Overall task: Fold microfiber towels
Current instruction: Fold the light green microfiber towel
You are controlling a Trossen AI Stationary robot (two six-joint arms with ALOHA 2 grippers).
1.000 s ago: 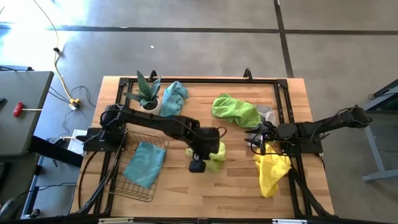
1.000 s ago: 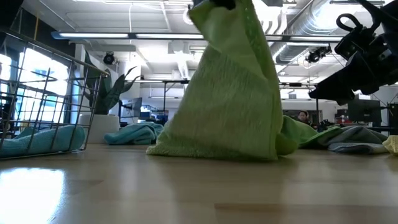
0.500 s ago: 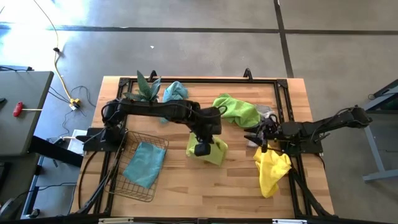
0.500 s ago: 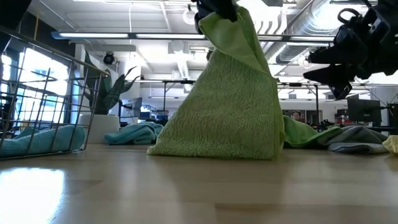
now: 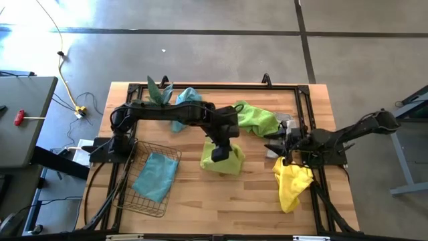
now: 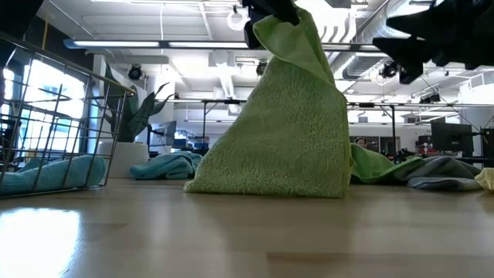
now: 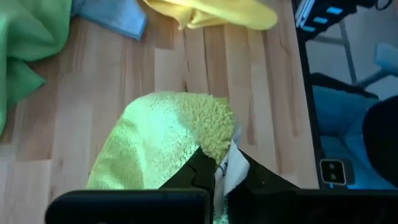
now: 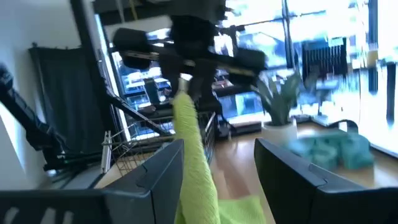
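Nearest the low camera, the bare pale wooden worktop [image 6: 247, 239] is stretching across the foreground. On it, a fuzzy lime green microfiber towel [image 6: 282, 131] is standing up like a tent, its lower edge resting on the wood near the middle of the worktop and its top corner lifted. The left gripper [image 5: 219, 152] is pinching that top corner, with its jaws pressed together on the cloth; the left wrist view is showing the dark fingers [image 7: 199, 177] closed on the towel's edge with the rest of the cloth hanging below.

To one side, a dark wire-mesh basket [image 5: 150, 191] is sitting at the left edge of the worktop, holding a teal blue towel [image 5: 156, 175] laid flat inside it.

The right gripper [image 5: 281, 148] is hovering above the wood near the right edge, its jaws spread and holding nothing, pointing toward the lifted towel. Just beside it, a bright yellow towel [image 5: 292, 185] is lying crumpled and draping toward the right edge.

Farther back, a second lime green towel [image 5: 257, 118] is lying bunched, with a pale grey towel [image 5: 283, 122] touching its right side. At the far edge, another crumpled teal blue towel [image 5: 186, 100] is lying next to a small green potted plant [image 5: 156, 92].
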